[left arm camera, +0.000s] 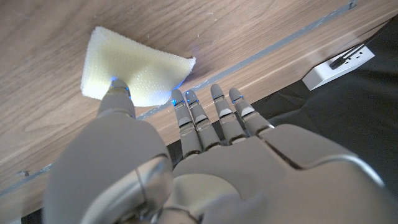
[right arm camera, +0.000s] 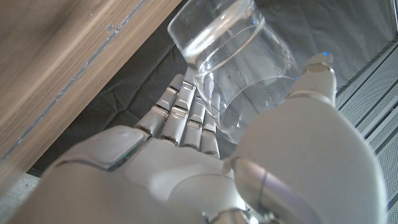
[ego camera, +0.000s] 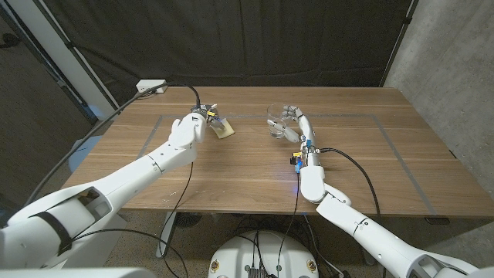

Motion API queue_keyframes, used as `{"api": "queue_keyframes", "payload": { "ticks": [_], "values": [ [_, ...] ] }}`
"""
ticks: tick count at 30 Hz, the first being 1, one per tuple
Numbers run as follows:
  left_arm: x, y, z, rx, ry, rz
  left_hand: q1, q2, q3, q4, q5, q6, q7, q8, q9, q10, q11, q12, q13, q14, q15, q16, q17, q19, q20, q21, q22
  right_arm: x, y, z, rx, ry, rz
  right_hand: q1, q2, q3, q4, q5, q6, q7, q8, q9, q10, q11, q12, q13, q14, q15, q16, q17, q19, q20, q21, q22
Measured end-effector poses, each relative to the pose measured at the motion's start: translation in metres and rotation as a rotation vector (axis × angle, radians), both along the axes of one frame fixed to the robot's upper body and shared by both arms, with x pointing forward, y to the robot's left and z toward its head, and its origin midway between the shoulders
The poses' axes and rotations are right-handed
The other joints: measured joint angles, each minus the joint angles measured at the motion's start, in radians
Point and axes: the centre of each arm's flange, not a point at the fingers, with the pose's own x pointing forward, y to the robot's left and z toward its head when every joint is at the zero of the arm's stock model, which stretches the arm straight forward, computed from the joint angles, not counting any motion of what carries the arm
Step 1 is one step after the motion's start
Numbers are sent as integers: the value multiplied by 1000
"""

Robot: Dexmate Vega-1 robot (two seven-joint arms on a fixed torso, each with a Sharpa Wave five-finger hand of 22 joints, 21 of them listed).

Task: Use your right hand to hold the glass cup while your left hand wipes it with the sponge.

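Overhead head view; close, inverted wrist views.

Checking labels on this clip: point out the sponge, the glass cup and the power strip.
sponge (left arm camera: 134,65): left wrist view, middle of its pale top face.
glass cup (right arm camera: 239,68): right wrist view, clear side wall, between the right hand's fingers and thumb.
power strip (ego camera: 152,86): head view, its white top, at the table's far left corner.

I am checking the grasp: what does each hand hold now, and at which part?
The right hand grips the glass cup around its side wall. The left hand touches the sponge with one fingertip; whether it holds it cannot be told.
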Motion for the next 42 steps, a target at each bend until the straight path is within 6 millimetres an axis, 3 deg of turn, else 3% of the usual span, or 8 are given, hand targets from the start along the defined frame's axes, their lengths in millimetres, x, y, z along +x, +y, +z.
{"api": "queue_keyframes", "payload": {
  "ticks": [14, 17, 26, 36, 42],
  "values": [
    [5, -4, -3, 116, 17, 95, 5, 5, -1, 7, 0, 8, -3, 0, 0, 28, 3, 8, 4, 35, -1, 0, 5, 6, -6, 15, 5, -1, 0, 1, 1, -6, 0, 0, 0, 0, 0, -4, 0, 0, 0, 0, 0, 0, 0, 0, 0, 0, 0, 5, 0, 0, 6, 5],
    [6, -4, -4, 131, 15, 108, 28, 28, 7, 10, -1, 63, 1, 5, -3, 72, -1, 22, 2, 78, -2, 6, 5, 15, -15, 26, 5, -1, 0, 1, 2, -7, 0, 0, 0, 0, 0, -4, 0, 0, 2, 0, 0, 0, 2, 0, 0, 0, -6, 5, 0, 0, 6, 5],
    [9, -5, -7, 156, -13, 126, 146, 106, 94, -19, -48, 295, -2, 54, -6, 262, -22, 84, 20, 259, -19, 31, 19, 56, -41, 69, 2, 0, 1, 3, 4, -9, 1, 0, 0, -1, 1, -7, 0, 0, 7, 4, 0, 0, 7, 0, 0, 0, -6, 8, 0, 0, 6, 5],
    [11, -4, -10, 161, -51, 131, 236, 110, 123, -32, -61, 419, -2, 82, -7, 393, -20, 117, 39, 372, -43, 106, 76, 92, -41, 100, 5, 2, 1, 3, 4, -9, -1, 0, 0, -1, 1, -11, 0, 0, 10, 4, 0, 0, 7, 1, 9, 1, -6, 14, 0, 0, 6, 5],
    [11, -5, -13, 149, -89, 119, 290, 116, 134, -32, -66, 444, 10, 84, -7, 447, -1, 146, 58, 425, -64, 155, 124, 120, -41, 127, 10, 3, 1, 4, 4, -9, -1, 0, 0, -1, 1, -12, 0, 0, 15, 4, 0, 0, 16, 1, 11, 0, -7, 14, 0, 0, 11, 5]
  ]
}}
